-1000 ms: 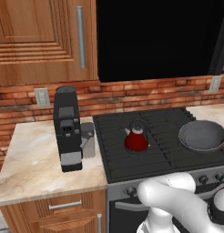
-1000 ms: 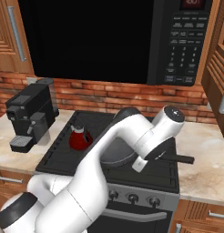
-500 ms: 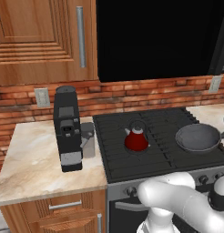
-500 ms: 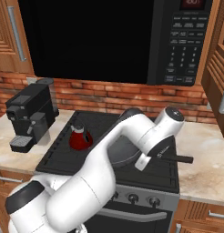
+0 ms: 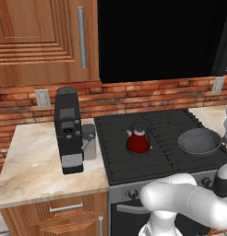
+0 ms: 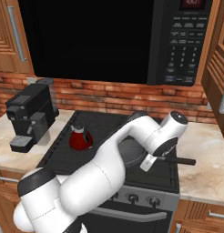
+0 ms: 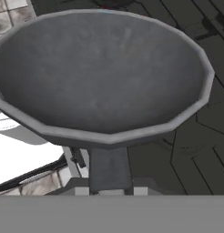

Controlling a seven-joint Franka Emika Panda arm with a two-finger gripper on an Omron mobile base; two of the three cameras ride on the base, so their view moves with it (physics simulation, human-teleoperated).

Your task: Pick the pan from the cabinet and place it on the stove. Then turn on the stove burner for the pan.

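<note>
The dark grey pan is over the front right burner of the black stove, low at the grates; whether it touches them I cannot tell. In the hand view its bowl looms large, and its handle runs down between my fingertips. My gripper is shut on that handle. From the right base view the pan is half hidden behind my arm, with the gripper at the handle. The reddish-brown cabinet hangs at the upper right.
A red kettle stands on the stove's middle left. A black coffee machine sits on the marble counter to the left. A black microwave hangs above the stove. Round knobs line the steel front.
The pan, held by its handle, has shifted a little to the left and down over the front right burner. The kettle and coffee machine have not moved.
</note>
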